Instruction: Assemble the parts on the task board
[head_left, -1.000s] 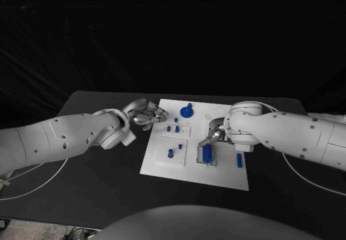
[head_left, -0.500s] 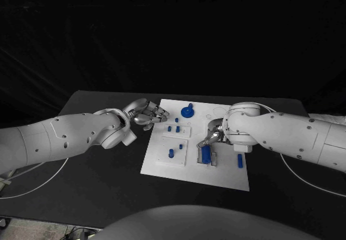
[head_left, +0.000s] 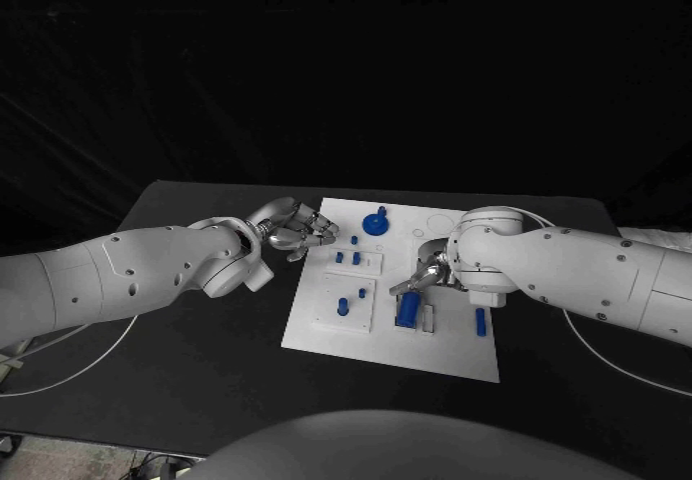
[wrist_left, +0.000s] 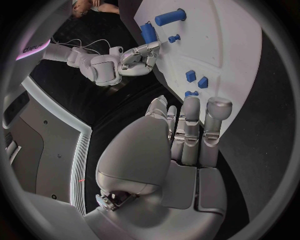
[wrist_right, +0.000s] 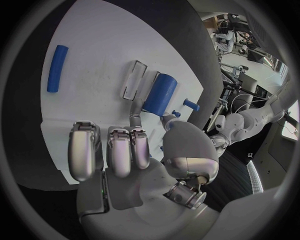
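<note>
The white task board lies mid-table. My right hand hovers over its right half and pinches the far end of a blue cylinder between thumb and a finger. That cylinder lies beside a clear bracket. A blue rod lies near the board's right edge. A blue knob stands at the far edge. Small blue pegs stand left of centre. My left hand sits at the board's far left corner, fingers curled with nothing in them.
The black table surrounds the board. More small pegs stand on a raised plate on the board's left side. A white cable runs under my left arm.
The blue cylinder has shifted slightly left and nearer under my right hand's fingers. My left hand has stayed put.
</note>
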